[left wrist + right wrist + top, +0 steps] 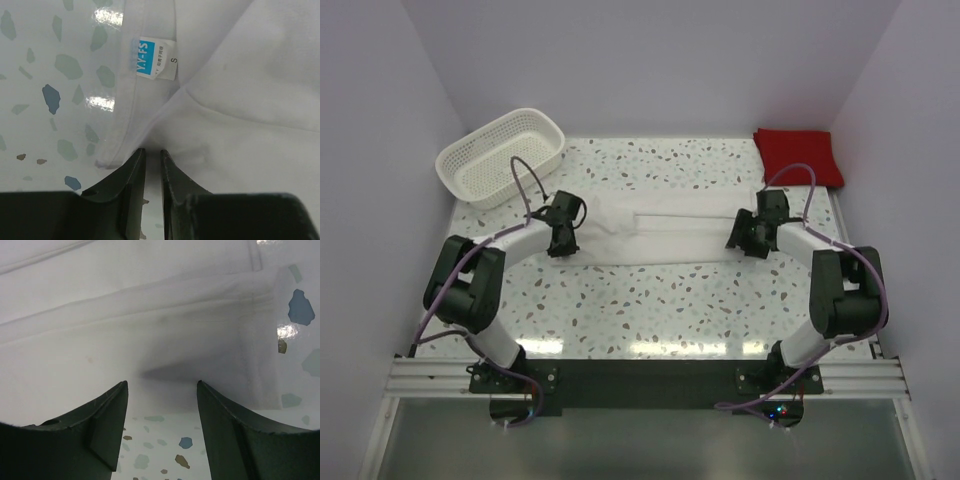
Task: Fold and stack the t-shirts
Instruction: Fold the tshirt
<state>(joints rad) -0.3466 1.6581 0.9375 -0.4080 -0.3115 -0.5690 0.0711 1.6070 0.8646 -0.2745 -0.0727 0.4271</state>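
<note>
The white t-shirt (660, 232) lies folded into a long band across the middle of the table. The red t-shirt (798, 155) lies folded at the back right corner. My left gripper (563, 243) is at the band's left end. In the left wrist view my left gripper (153, 150) has its jaws nearly together, with the white cloth (240, 100) under their tips, beside the collar label (152, 59). My right gripper (738, 238) is at the band's right end. In the right wrist view it (162, 382) is open over the near edge of the white cloth (125, 330), holding nothing.
A white plastic lattice basket (500, 155) stands at the back left corner. White walls close in the table on the left, back and right. Speckled tabletop (650, 300) lies between the shirt and the arm bases.
</note>
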